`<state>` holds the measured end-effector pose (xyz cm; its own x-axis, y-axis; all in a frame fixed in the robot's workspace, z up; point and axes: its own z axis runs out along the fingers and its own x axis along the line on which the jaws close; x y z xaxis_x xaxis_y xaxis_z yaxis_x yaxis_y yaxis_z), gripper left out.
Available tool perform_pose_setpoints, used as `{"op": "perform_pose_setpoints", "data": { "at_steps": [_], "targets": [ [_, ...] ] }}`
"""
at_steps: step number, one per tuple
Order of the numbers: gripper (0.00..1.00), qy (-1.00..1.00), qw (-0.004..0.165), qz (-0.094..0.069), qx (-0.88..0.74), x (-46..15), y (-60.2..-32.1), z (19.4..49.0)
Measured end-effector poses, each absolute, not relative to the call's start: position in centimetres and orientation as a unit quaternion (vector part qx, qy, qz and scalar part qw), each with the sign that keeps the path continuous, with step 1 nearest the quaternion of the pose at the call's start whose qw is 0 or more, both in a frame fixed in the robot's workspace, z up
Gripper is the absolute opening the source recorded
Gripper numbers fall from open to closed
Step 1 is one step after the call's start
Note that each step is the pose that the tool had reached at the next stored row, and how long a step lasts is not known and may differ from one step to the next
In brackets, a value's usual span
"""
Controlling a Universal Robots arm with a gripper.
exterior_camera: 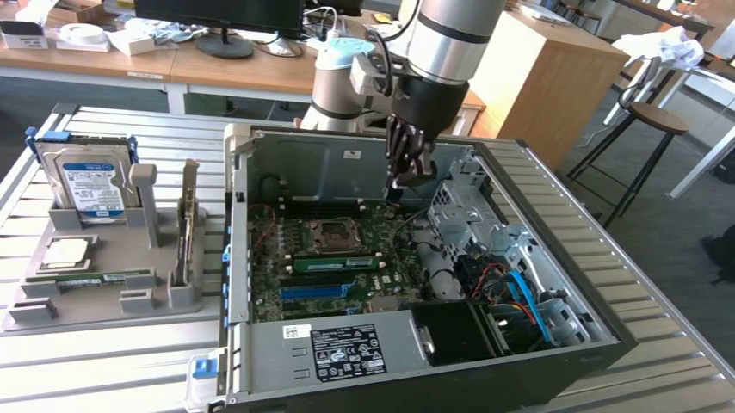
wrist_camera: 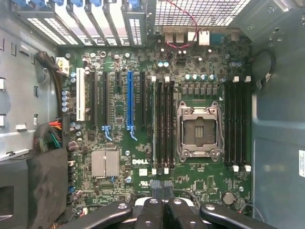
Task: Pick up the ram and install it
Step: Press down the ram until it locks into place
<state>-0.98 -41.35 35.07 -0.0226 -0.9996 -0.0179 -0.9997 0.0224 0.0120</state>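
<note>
Clenched shut with nothing between its fingers, the claw [wrist_camera: 162, 190] hangs above the motherboard [wrist_camera: 143, 181]. One ram stick [exterior_camera: 333, 262] stands in a slot beside the processor socket [exterior_camera: 334, 232]. Its twin [exterior_camera: 92, 277] lies in the grey tray [exterior_camera: 23, 317] outside the case [exterior_camera: 322, 168].

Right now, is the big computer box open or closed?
Open. The computer case has no side cover on, so the green motherboard inside is in plain sight.
</note>
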Motion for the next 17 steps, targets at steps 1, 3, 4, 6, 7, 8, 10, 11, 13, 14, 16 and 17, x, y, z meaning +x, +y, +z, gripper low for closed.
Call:
{"op": "perform_pose_setpoints", "data": {
  "at_steps": [1, 3, 4, 6, 7, 8, 10, 11, 13, 14, 16, 17],
  "targets": [
    [0.1, 0.715, 0.002, 0.011, -0.699, -1.0, -41.3, 35.0],
    [0.1, 0.715, 0.002, 0.011, -0.699, -1.0, -41.3, 34.8],
    [0.1, 0.715, 0.002, 0.011, -0.699, -1.0, -41.3, 34.8],
    [0.1, 0.715, 0.002, 0.011, -0.699, -1.0, -41.3, 34.7],
    [0.1, 0.715, 0.002, 0.011, -0.699, -1.0, -41.3, 34.6],
    [0.1, 0.715, 0.002, 0.011, -0.699, -1.0, -41.3, 34.6],
    [0.1, 0.715, 0.002, 0.011, -0.699, -1.0, -41.3, 34.4],
    [0.1, 0.715, 0.002, 0.011, -0.699, -1.0, -41.3, 34.3],
    [0.1, 0.715, 0.002, 0.011, -0.699, -1.0, -41.3, 34.1],
    [0.1, 0.715, 0.002, 0.011, -0.699, -1.0, -41.3, 34.0],
    [0.1, 0.715, 0.002, 0.011, -0.699, -1.0, -41.3, 33.8],
    [0.1, 0.715, 0.002, 0.011, -0.699, -1.0, -41.3, 33.7]
  ]
}}
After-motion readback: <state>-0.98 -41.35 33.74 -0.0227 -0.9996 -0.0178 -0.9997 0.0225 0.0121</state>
